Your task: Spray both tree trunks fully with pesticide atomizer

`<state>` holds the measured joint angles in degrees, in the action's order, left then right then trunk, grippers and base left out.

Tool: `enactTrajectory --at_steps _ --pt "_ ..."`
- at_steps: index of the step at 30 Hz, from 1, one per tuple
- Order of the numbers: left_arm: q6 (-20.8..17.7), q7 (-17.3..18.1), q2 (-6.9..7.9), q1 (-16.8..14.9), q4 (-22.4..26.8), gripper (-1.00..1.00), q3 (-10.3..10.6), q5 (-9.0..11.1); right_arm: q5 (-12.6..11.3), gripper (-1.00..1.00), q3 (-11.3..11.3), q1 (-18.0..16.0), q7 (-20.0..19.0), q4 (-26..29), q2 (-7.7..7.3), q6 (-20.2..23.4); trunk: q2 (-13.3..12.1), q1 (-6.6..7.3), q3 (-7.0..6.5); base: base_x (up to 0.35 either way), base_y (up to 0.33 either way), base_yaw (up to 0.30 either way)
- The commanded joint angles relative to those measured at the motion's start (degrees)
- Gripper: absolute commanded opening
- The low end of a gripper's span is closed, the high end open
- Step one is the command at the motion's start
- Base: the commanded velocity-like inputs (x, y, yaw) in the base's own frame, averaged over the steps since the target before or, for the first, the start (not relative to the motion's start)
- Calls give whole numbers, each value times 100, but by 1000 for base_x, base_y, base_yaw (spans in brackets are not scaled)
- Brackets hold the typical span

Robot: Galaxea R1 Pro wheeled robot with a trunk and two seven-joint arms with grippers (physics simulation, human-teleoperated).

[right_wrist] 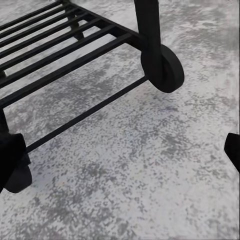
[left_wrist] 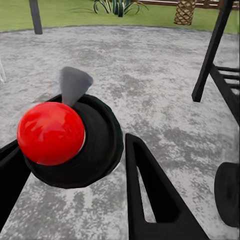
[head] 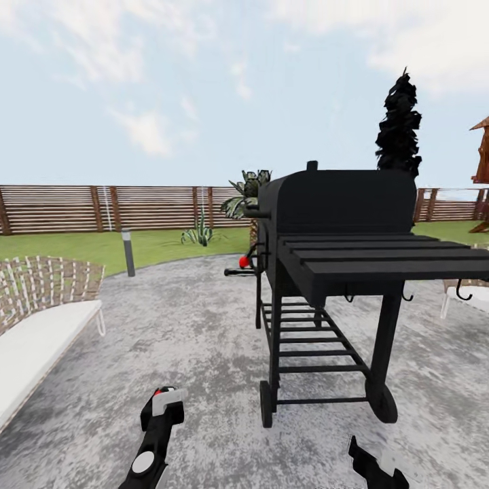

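The pesticide atomizer has a glossy red ball top, a round black body and a grey cone nozzle. It sits between the two black fingers of my left gripper, which is shut on it. In the head view the left gripper holds the atomizer low over the grey paving, near the picture's bottom edge. My right gripper hangs open over the paving with nothing between its fingers. A dark cypress and a palm trunk are in view.
A black barbecue grill on wheels stands close ahead, right of centre. A wicker bench with a white cushion sits at the left. Behind lie lawn, a grey lamp post, low palm-like plants, a dark cypress and the slat fence.
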<state>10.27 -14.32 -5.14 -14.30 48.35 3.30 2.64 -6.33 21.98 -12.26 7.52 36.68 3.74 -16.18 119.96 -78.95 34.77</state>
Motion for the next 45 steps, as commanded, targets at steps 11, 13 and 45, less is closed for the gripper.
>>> enactTrajectory --at_steps 11,13,45 --pt "19 -34 4 -3 -1 -100 21 25 -59 100 13 -5 -14 -3 4 -26 -440 243 -191 0 0 -283" --pt "19 -33 4 -3 -1 -100 21 23 -60 100 14 -5 -14 -3 4 -26 -520 287 -227 0 0 -285" --pt "19 -32 4 -3 -1 -100 22 14 -61 100 16 -5 -14 -3 4 -26 -1803 990 -802 0 0 -286"
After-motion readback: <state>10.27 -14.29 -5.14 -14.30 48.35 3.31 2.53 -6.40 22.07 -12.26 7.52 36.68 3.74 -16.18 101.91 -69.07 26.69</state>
